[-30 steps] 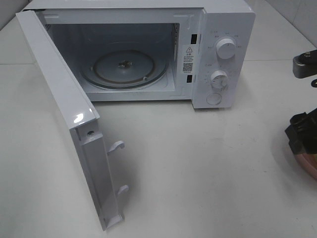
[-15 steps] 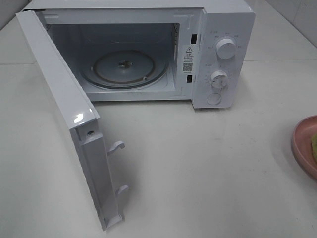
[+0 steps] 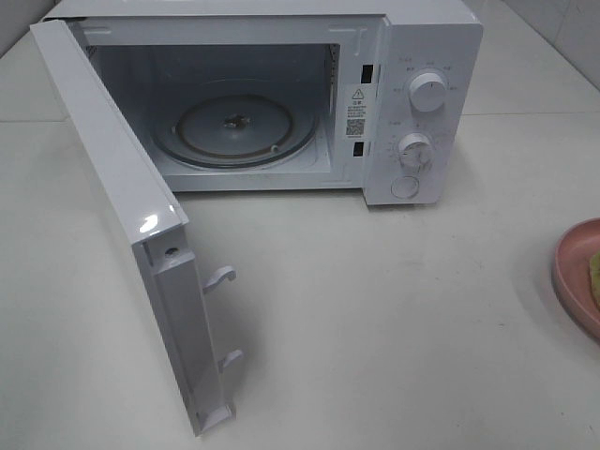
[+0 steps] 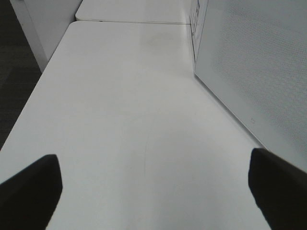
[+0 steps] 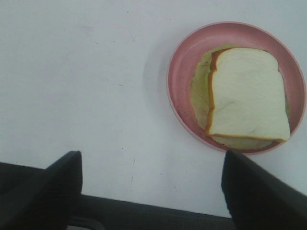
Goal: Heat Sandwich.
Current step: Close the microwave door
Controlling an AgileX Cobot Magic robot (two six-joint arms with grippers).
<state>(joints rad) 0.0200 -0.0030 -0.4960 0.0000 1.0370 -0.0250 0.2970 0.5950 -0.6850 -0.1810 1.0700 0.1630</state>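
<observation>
Sandwich sits on plate, ready for loading; microwave door stands open to receive it. Both claws, left and right, gape wide, empty.

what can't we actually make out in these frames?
- Exterior high view: round pink plate cut off by the right edge; the white-bread sandwich shows only as a sliver.
- Exterior high: both arms out of frame.
- Exterior high: print around the white microwave's two dials too small to read.
- Right wrist view: top bread slice hides most of the filling.
- Left wrist view: only the microwave's side wall shows; no plate or sandwich.
</observation>
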